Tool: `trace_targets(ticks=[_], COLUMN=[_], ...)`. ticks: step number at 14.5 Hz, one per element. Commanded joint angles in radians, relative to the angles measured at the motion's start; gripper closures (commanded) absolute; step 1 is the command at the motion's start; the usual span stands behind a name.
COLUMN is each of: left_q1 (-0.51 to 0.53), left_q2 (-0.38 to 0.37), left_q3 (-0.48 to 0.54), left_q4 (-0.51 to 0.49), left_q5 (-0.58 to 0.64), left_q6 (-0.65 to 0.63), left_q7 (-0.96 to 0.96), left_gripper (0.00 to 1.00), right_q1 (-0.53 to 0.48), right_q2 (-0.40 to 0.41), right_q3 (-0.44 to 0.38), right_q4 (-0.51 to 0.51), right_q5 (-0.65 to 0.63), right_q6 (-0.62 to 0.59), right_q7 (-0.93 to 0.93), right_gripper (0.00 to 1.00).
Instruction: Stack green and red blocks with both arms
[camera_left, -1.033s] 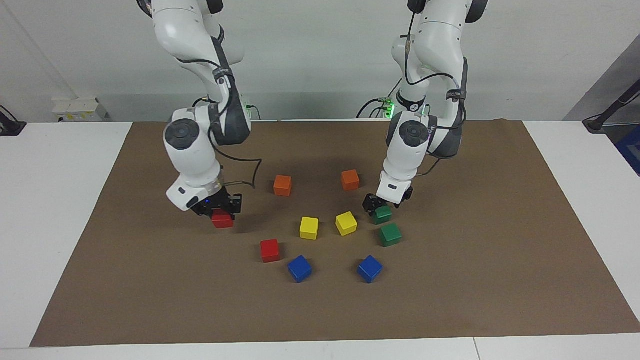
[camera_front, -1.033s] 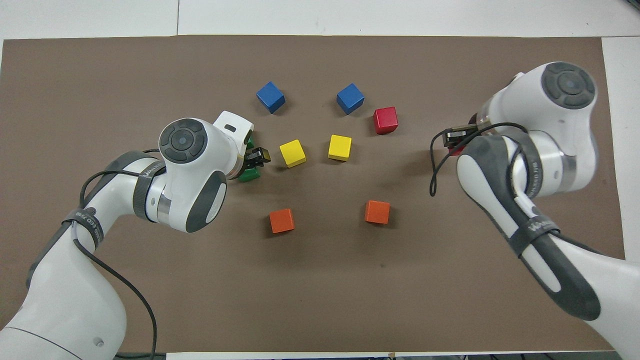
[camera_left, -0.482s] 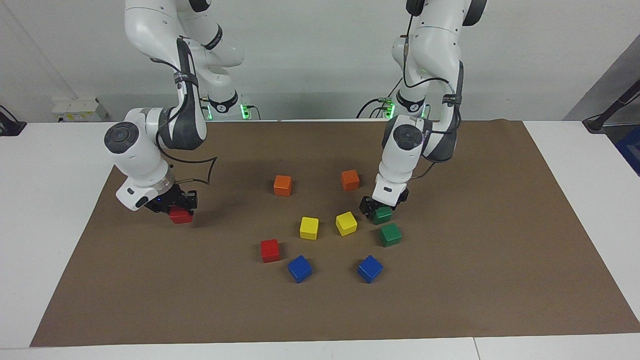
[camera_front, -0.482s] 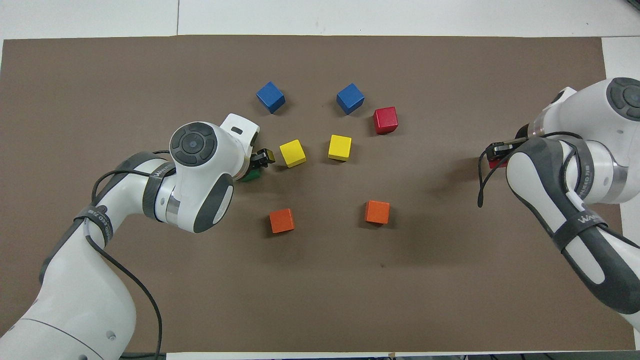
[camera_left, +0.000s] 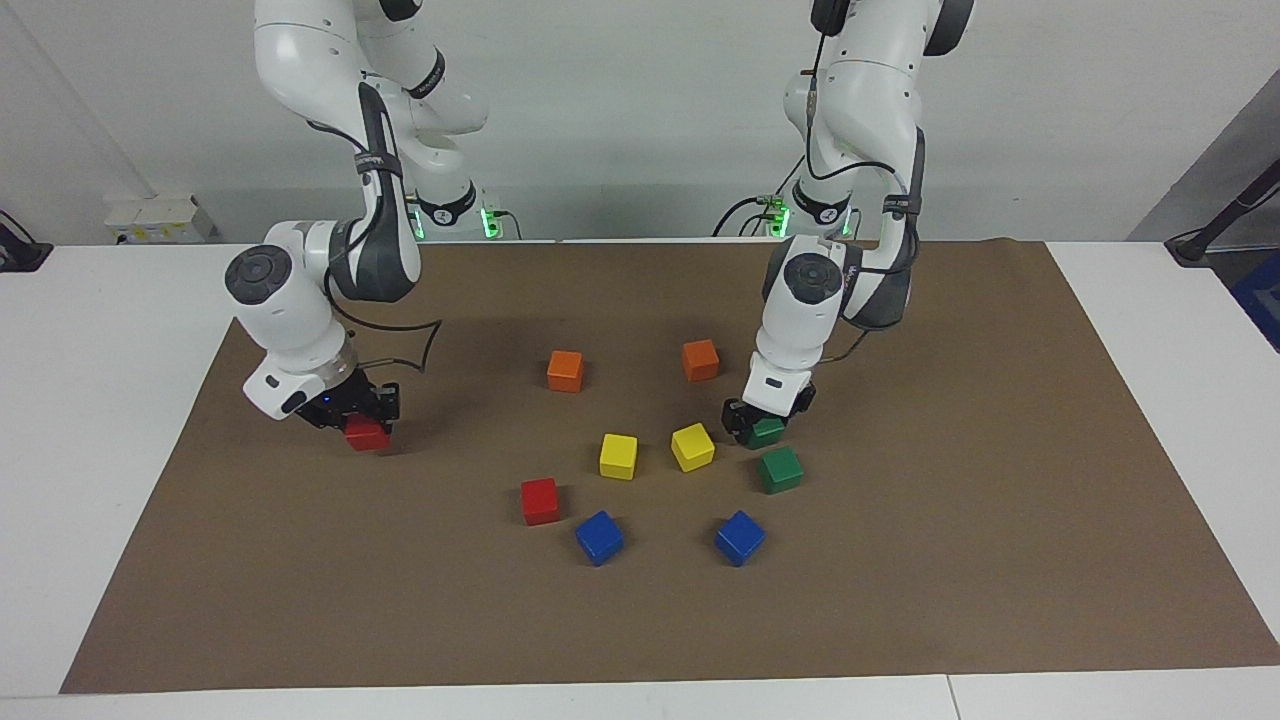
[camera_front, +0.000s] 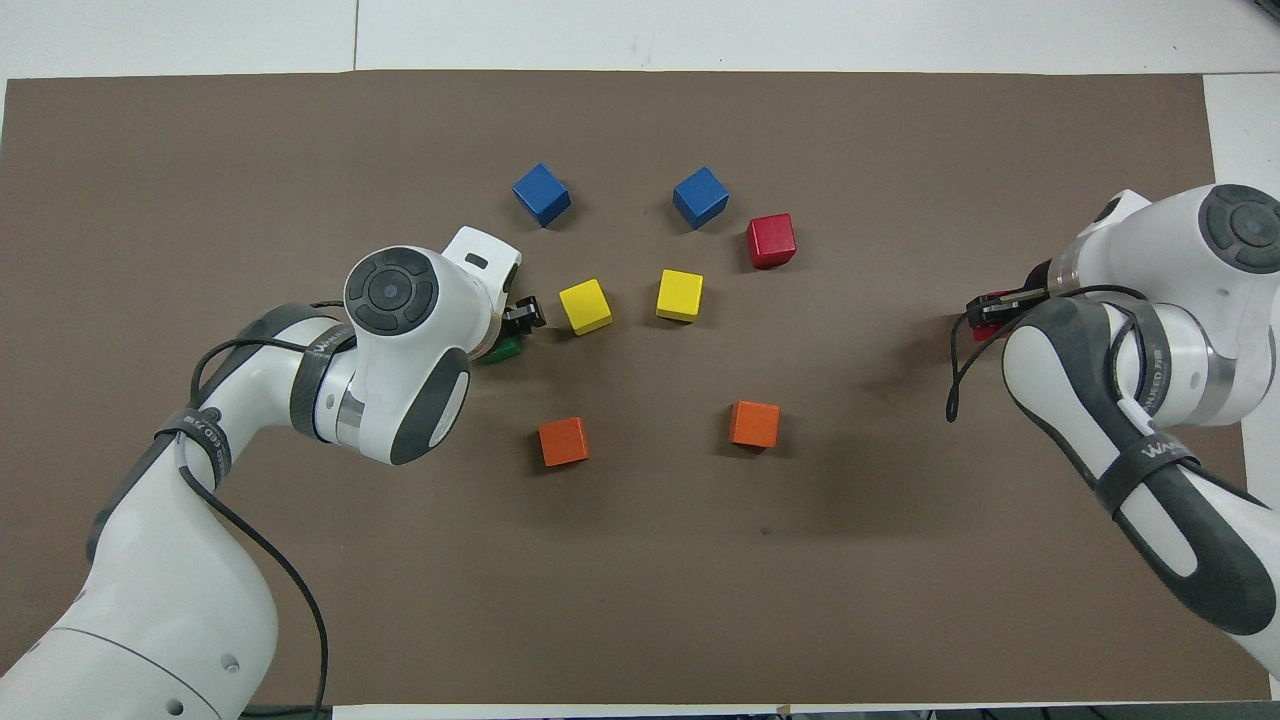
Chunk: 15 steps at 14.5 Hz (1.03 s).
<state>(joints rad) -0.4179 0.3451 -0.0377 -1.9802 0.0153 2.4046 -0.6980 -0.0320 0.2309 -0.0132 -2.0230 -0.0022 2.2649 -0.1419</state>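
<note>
While arms hide much, right tool (camera_left: 360, 420) grips red block (camera_left: 367, 433); left tool (camera_left: 752, 425) astride green block (camera_left: 766, 432), closure unclear.

1. Two red blocks: one red block (camera_left: 539, 501) lying in the lower middle of the facing view, and another red block (camera_left: 367, 433) at the middle left of that view.
2. Two green blocks: one green block (camera_left: 780, 470) right of centre in the facing view, and another green block (camera_left: 767, 432) just above it in the frame.
3. Two yellow cubes: one yellow cube (camera_left: 618, 456) and a second yellow cube (camera_left: 692, 447) at the frame's centre.
4. Two blue cubes: one blue cube (camera_left: 599, 538) and a second blue cube (camera_left: 740, 538) lowest in the facing view.
5. Two orange cubes: one orange cube (camera_left: 565, 371) and a second orange cube (camera_left: 700, 360) above centre.
6. Ten cubes in all.
7. Two white robot arms, one brown mat (camera_left: 900, 600).
</note>
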Motion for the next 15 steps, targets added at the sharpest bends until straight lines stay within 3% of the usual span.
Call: trace_targets(ticks=[1, 9, 12, 15], left_q1=[-0.021, -0.012, 0.051, 0.151], left_q2=[0.014, -0.009, -0.151, -0.288], left_q3=[0.016, 0.015, 0.012, 0.015], left_q4=[0.009, 0.017, 0.017, 0.017], left_q5=[0.052, 0.064, 0.052, -0.046], left_q6=[0.015, -0.027, -0.209, -0.365], left_q7=[-0.011, 0.015, 0.141, 0.366], left_gripper=[1.0, 1.0, 1.0, 1.0], right_q1=[-0.014, -0.057, -0.072, -0.077], right_q2=[-0.024, -0.016, -0.021, -0.016], right_q3=[0.006, 0.006, 0.006, 0.006], right_q4=[-0.048, -0.083, -0.109, -0.134], right_q5=[0.004, 0.002, 0.002, 0.002], right_q6=[0.039, 0.102, 0.123, 0.18], right_q7=[-0.045, -0.105, -0.11, -0.123], right_gripper=[1.0, 1.0, 1.0, 1.0])
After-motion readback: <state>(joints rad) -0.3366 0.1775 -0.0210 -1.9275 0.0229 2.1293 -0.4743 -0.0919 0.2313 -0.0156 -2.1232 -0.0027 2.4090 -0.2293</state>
